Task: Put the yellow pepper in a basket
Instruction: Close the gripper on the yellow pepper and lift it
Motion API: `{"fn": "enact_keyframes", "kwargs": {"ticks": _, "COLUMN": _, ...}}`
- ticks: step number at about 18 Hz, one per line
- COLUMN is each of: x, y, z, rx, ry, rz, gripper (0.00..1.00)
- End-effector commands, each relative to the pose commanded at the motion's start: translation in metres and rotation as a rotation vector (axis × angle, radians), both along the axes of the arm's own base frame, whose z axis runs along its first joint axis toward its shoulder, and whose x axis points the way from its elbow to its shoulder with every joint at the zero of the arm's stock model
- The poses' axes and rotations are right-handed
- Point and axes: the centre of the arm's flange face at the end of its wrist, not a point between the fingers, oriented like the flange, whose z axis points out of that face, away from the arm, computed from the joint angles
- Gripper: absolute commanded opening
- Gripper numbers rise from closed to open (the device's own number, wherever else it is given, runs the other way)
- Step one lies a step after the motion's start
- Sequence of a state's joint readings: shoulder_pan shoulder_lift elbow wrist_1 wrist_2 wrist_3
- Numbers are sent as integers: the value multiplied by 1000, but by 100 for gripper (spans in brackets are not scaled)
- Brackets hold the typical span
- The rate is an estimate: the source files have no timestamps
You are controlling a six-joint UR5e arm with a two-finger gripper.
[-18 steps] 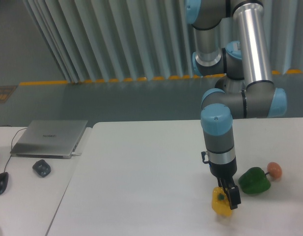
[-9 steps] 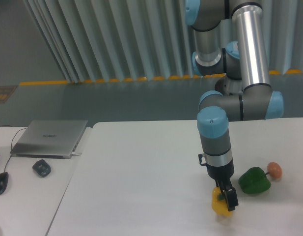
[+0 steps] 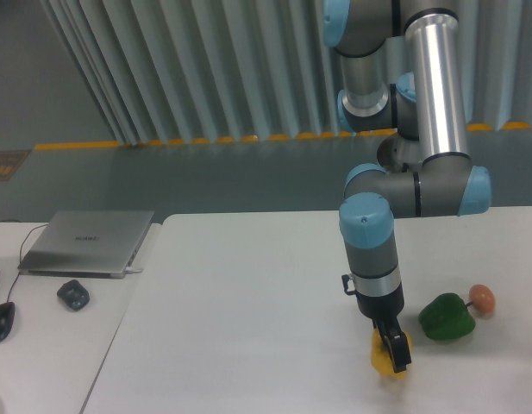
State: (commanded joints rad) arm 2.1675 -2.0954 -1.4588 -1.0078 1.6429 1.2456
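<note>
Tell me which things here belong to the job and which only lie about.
Job: yellow pepper; pincer, open above it. No basket is in view.
Lying about: green pepper; small orange-pink fruit; laptop; mouse.

Three pieces of produce sit at the near right of the white worktop [image 3: 248, 285]: one yellow pepper [image 3: 384, 362], one green pepper [image 3: 447, 317] and one small orange-pink fruit [image 3: 482, 297] just beside it. One robot arm [image 3: 438, 95] stands over them, fitted with one gripper [image 3: 395, 352]. On the left, a second, lower worktop [image 3: 50, 345] carries one closed laptop [image 3: 89, 241], one dark mouse [image 3: 73, 295] and one dark object [image 3: 0, 321] at the left edge, too cut off to identify.
</note>
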Motion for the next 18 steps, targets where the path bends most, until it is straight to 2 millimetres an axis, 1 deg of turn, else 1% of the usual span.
{"fn": "enact_keyframes", "kwargs": {"ticks": 2, "x": 0, "y": 0, "z": 0, "rx": 0, "ry": 0, "rz": 0, "gripper": 91}}
{"fn": "enact_keyframes", "kwargs": {"ticks": 3, "x": 0, "y": 0, "z": 0, "rx": 0, "ry": 0, "rz": 0, "gripper": 87}}
{"fn": "enact_keyframes", "kwargs": {"ticks": 4, "x": 0, "y": 0, "z": 1, "rx": 1, "ry": 2, "rz": 2, "gripper": 78}}
{"fn": "enact_keyframes", "kwargs": {"ticks": 5, "x": 0, "y": 0, "z": 2, "rx": 2, "ry": 3, "rz": 2, "gripper": 74}}
{"fn": "enact_keyframes", "kwargs": {"ticks": 9, "x": -1, "y": -2, "z": 8, "rx": 7, "ry": 8, "rz": 4, "gripper": 64}}
{"fn": "enact_keyframes", "kwargs": {"ticks": 11, "x": -1, "y": -4, "z": 14, "rx": 11, "ry": 11, "rz": 5, "gripper": 63}}
{"fn": "enact_keyframes", "kwargs": {"ticks": 13, "x": -6, "y": -10, "z": 28, "rx": 26, "ry": 20, "rz": 16, "gripper": 63}}
{"fn": "enact_keyframes", "kwargs": {"ticks": 15, "x": -8, "y": -14, "z": 32, "rx": 16, "ry": 15, "rz": 19, "gripper": 63}}
{"fn": "enact_keyframes", "kwargs": {"ticks": 17, "x": -17, "y": -26, "z": 46, "rx": 8, "ry": 13, "rz": 28, "gripper": 63}}
{"fn": "enact_keyframes", "kwargs": {"ticks": 18, "x": -26, "y": -34, "z": 56, "rx": 11, "ry": 18, "rz": 38, "gripper": 63}}
